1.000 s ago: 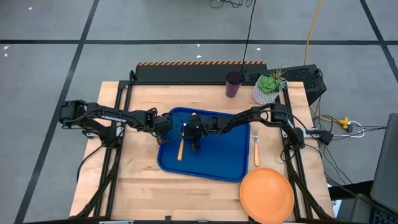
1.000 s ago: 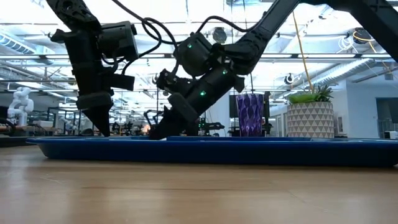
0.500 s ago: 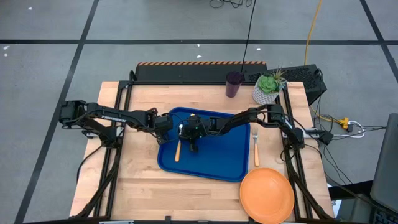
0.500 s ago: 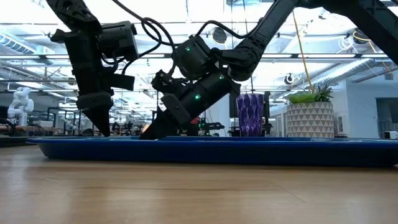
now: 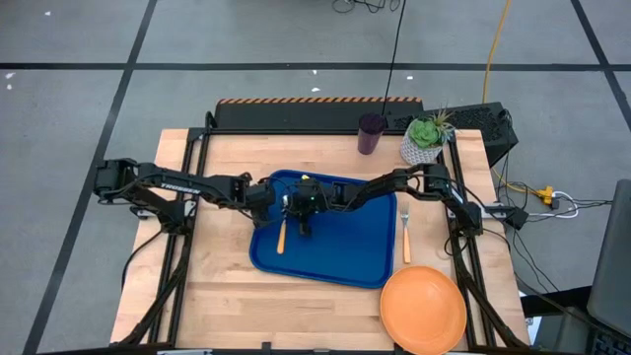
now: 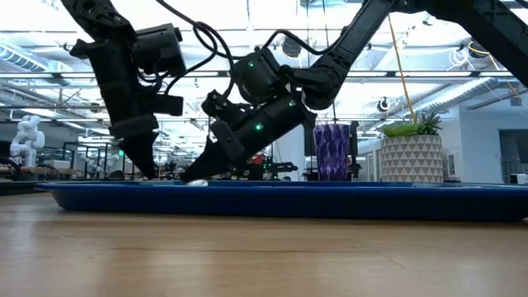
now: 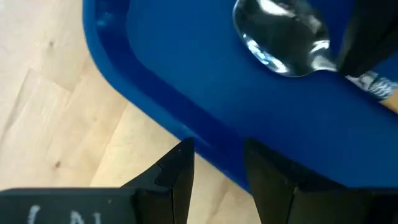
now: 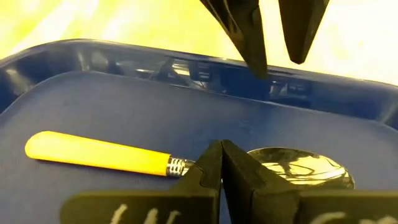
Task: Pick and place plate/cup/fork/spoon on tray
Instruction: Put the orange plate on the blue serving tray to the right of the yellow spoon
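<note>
The spoon [image 5: 281, 235] is held in my right gripper over the blue tray [image 5: 345, 258], near the tray's left side, with its silver bowl [image 8: 298, 168] toward the far edge. My right gripper [image 5: 292, 205] is shut, its tips down at the spoon's neck. My left gripper [image 7: 221, 171] is open and points down. Its fingers stand on either side of the tray's left lip [image 7: 186, 134], beside the spoon's bowl. The fork [image 5: 405, 237] lies on the wood to the right of the tray. The orange plate [image 5: 423, 310] is at the near right. The purple cup [image 5: 371, 133] stands at the far edge. My right gripper has its shut fingertips [image 8: 211, 163] around the spoon's neck [image 8: 177, 167], between the orange handle and the bowl. The fingers come slanting down from the table's right. The spoon's bowl is held off the tray floor. The tips themselves hide the part of the neck between them.
A white pot with a green succulent [image 5: 424, 141] stands next to the cup at the far right. Both arms meet over the tray's far left part. The tray's right half and the wood near the front edge [image 5: 296, 311] left of the plate hold nothing.
My right gripper has gone a little toward the table's left and has tipped flatter. The spoon has been carried slightly left with it. My left gripper has shifted slightly toward the spoon.
</note>
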Available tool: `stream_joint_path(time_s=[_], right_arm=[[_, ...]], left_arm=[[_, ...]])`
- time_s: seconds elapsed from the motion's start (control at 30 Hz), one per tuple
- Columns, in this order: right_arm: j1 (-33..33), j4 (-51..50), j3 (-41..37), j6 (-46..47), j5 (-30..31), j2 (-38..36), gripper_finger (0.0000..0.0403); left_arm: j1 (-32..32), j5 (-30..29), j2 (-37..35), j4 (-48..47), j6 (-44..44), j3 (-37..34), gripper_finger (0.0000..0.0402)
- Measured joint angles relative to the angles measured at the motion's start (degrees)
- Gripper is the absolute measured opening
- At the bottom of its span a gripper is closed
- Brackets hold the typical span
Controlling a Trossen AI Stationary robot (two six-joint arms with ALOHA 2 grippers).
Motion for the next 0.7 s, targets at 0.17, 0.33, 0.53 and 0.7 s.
stream_joint_path(time_s=[0.17, 0.33, 0.53, 0.7], right_arm=[[0.0, -0.3, 0.0, -0.1, 0.0, 0.0, 0.0000], [0.0, 0.0, 0.0, -0.1, 0.0, 0.0, 0.0000], [-0.1, -0.2, 0.0, -0.1, 0.0, -0.9, 0.0001], [-0.1, -0.9, 0.0, -2.6, 0.0, -4.7, 0.0020]], left_arm=[[-1.3, 0.1, 0.0, 0.2, -1.6, 0.0, 0.0140], [-2.6, 0.1, 0.0, -0.8, -2.4, 0.0, 0.0140], [-5.7, 0.1, 0.0, -4.1, -7.0, 0.0, 0.0140], [-8.3, 0.1, 0.0, -5.2, -10.0, 0.0, 0.0140]])
